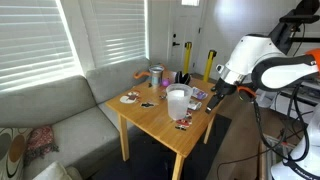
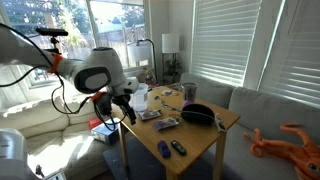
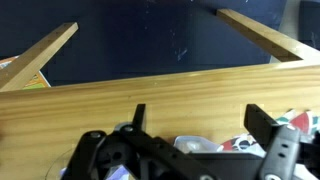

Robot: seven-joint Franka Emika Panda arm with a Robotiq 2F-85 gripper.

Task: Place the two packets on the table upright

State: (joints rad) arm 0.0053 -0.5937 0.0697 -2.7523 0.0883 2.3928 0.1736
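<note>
Gripper (image 3: 200,140), jaws spread, poised over the table (image 1: 150,118) edge: one packet (image 3: 238,146) lies flat to the side, toward the cup; second packet (image 1: 183,122) lies flat beyond, near cup (image 1: 178,99). Reach toward the cup first.

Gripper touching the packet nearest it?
No. Wrist view: bare table edge shows between the open fingers of the gripper; the packet lies off to the side.

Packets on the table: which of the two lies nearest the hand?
The packet between the white cup and the hand; the other packet lies in front of the cup, farther off.
</note>
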